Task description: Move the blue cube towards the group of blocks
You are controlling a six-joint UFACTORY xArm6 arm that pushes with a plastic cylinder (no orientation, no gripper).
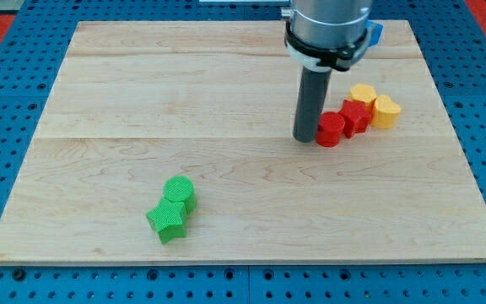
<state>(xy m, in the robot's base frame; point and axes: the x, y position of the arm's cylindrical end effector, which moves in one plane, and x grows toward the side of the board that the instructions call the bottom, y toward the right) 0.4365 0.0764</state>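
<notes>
My arm mostly hides the blue cube (377, 33) up top. My tip (305, 138) touches the red cylinder (330, 129), holding nothing. No readable writing

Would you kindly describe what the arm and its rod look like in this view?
A thick grey metal cylinder with a black band and a thin white ring near its base. From it hangs a straight, dark, round rod, down to my tip. No cables or markings show.
</notes>
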